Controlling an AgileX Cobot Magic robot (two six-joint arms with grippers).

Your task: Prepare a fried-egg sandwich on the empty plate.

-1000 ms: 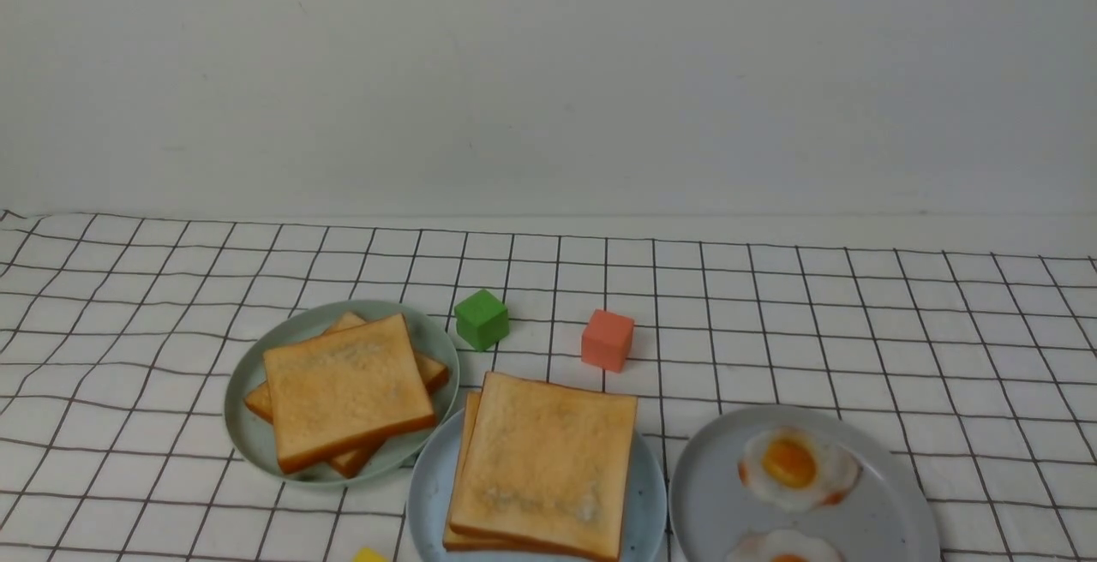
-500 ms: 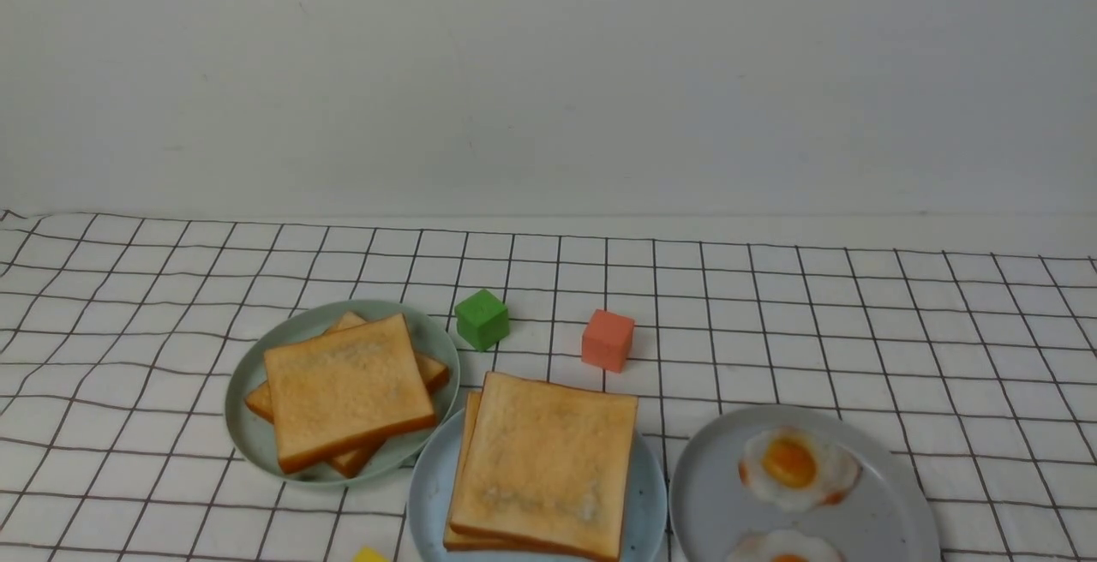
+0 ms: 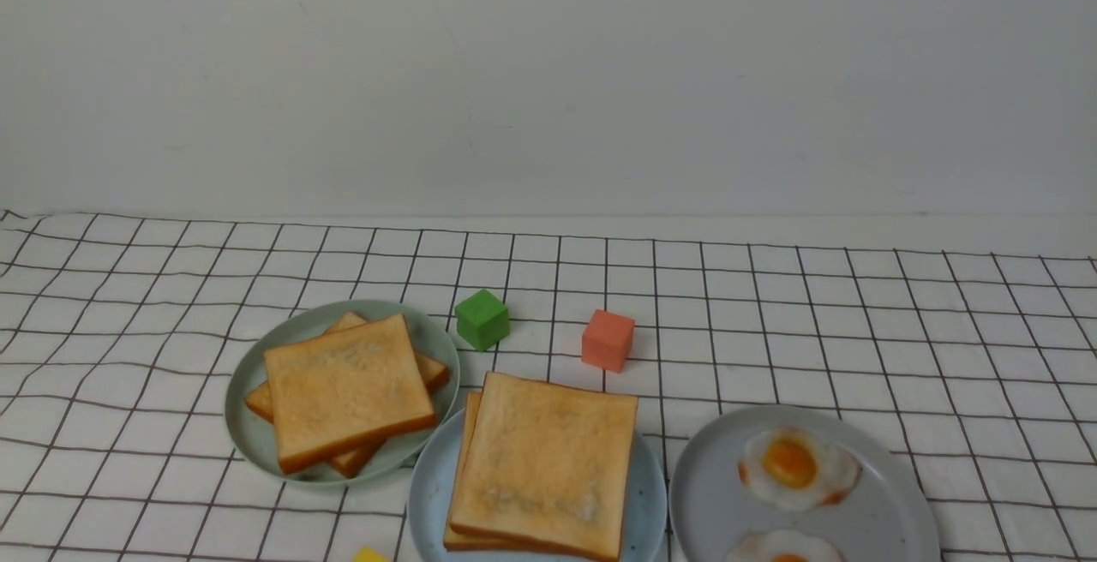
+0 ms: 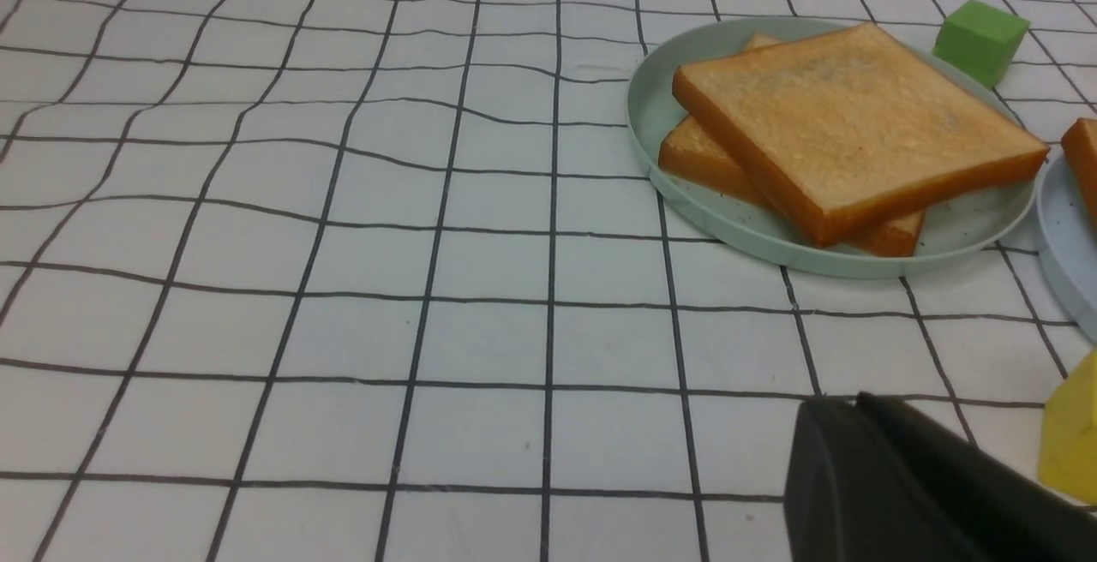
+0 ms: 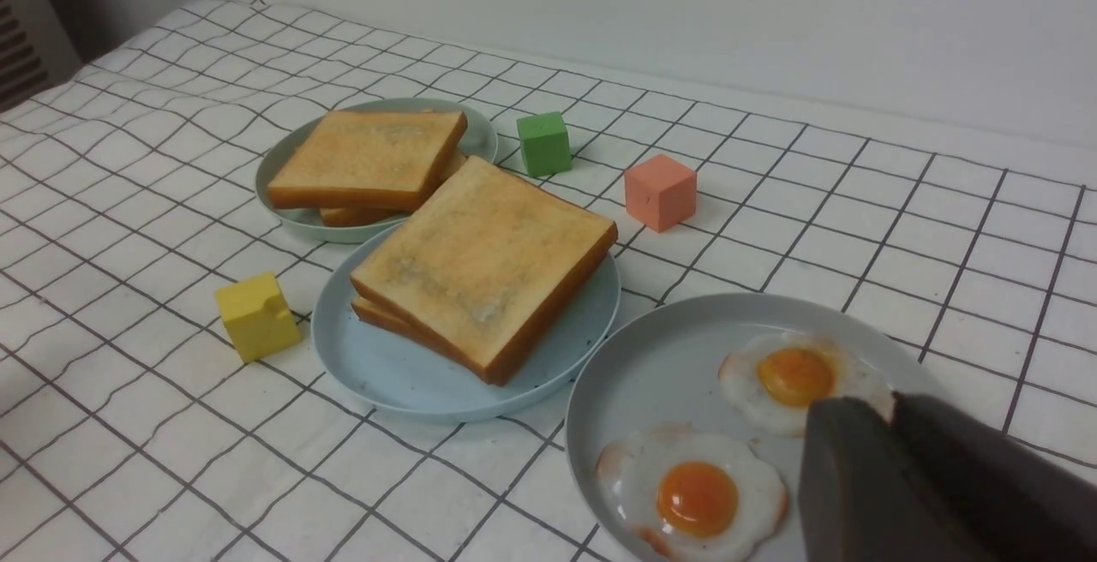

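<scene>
Two toast slices, the fried-egg sandwich [image 5: 484,266], sit stacked on the light-blue plate [image 5: 403,373], no egg showing between them. The right hand [image 5: 891,412], fingers together and holding nothing, hangs in front of the grey plate [image 5: 651,365] beside it, near two fried eggs [image 5: 754,433]. The left hand [image 4: 857,408], closed and empty, hovers above the tabletop [image 4: 343,288].

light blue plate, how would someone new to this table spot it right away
Three plates sit along the checked cloth's near edge. The light blue plate is the middle one, beside a yellow block. It alone carries the sandwich; its neighbours hold loose toast or bare eggs.
</scene>
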